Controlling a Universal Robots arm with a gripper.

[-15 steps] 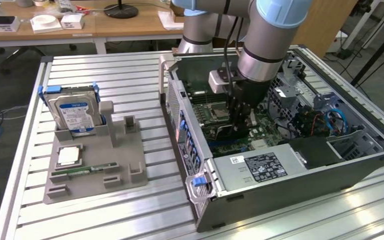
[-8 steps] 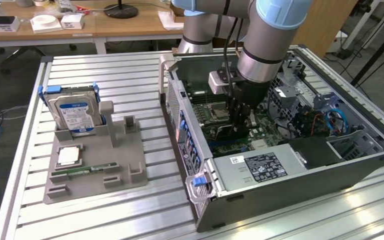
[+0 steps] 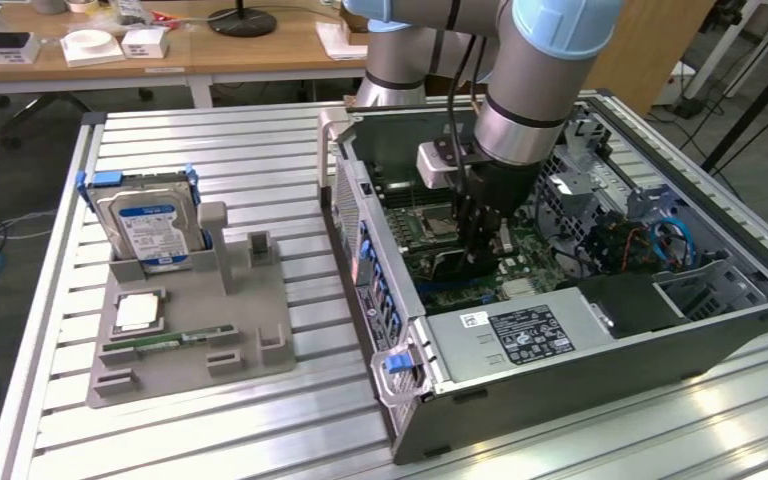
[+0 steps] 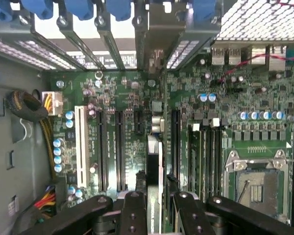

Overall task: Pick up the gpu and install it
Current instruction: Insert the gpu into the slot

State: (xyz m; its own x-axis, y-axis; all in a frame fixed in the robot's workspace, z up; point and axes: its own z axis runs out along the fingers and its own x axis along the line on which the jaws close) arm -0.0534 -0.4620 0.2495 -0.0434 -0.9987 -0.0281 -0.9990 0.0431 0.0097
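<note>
Fingers (image 4: 137, 215) grip gpu (image 4: 154, 161) edge-on over motherboard (image 4: 117, 142).

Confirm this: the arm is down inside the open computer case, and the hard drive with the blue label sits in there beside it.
Not quite. The arm is inside the open computer case, but the exterior view shows the hard drive standing outside it, in the grey holder on the slatted table, toward that view's left.

The gpu (image 4: 156, 161) was a thin, dark card. It stood on its edge, so it looked like a slim strip from above. It pointed down at the green board inside the computer case, between the long black slots. In the exterior view it (image 3: 454, 262) showed as a dark flat piece low in the case.
</note>
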